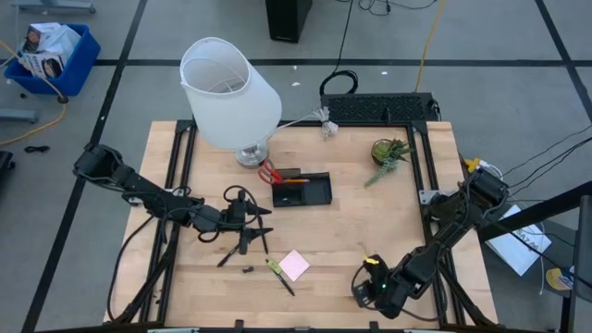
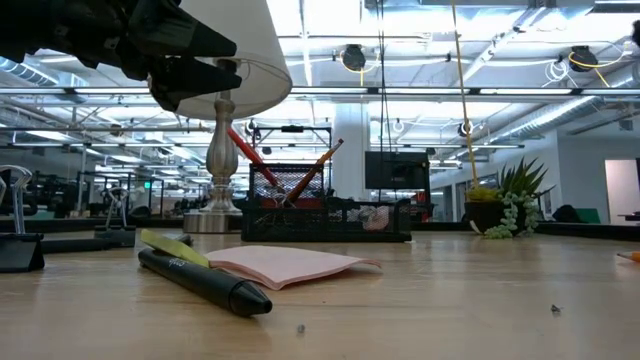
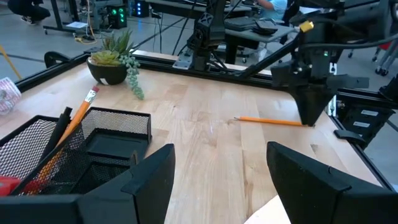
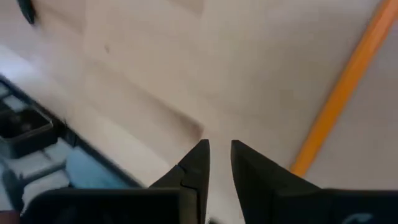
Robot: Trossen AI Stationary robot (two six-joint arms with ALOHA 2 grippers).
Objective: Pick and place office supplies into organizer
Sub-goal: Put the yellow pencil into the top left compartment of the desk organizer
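View ordered from the near table edge outward. At 5 o'clock on the table, hard by the near edge, my right gripper [image 1: 366, 277] points down at the tabletop [image 1: 351, 236]. Its tip is just above one end of an orange pencil [image 3: 270, 121] that lies flat on the wood. My right jaws are not clenched on that pencil: in the right wrist view the end of the pencil runs out of sight just beside them. At 6 o'clock lie the pink sticky-note pad [image 1: 296, 265], the yellow-green marker [image 1: 274, 267] touching the pad's 9 o'clock edge, and a black pen [image 2: 200, 283] just nearer than the marker. A tiny black bit [image 1: 248, 269] sits apart at 7 o'clock, with a dark pen [image 1: 225, 257] beyond it. My left gripper [image 1: 257, 220] hangs above the table at 9 o'clock of centre, jaws released wide and holding nothing. The organizer [image 1: 302, 191], a black mesh tray, stands at 12 o'clock of centre, well apart from both grippers. It holds a second orange pencil [image 1: 292, 181], and the red-handled scissors [image 1: 267, 172] lean at its 10 o'clock corner. Beyond it, the lamp [image 1: 231, 92] stands at 11 o'clock, and the potted plant [image 1: 388, 153] at 1 o'clock.
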